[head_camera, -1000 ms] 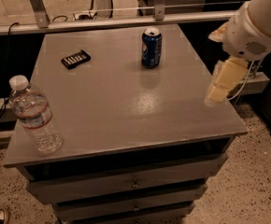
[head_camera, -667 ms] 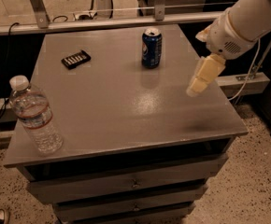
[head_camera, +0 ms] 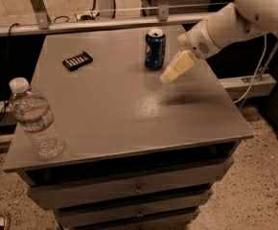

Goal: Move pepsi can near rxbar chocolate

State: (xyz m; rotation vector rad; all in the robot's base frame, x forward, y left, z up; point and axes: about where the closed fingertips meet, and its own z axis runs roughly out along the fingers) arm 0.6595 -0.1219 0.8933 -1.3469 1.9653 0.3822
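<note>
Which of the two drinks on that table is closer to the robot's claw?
The blue pepsi can at the back, right beside the gripper. The clear water bottle stands far off at the front left corner.

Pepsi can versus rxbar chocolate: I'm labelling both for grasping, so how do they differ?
The pepsi can stands upright, blue and round; the rxbar chocolate lies flat, dark and rectangular. The can is taller than the bar. The gripper hovers close beside the can, far from the bar. Both rest on the table.
</note>
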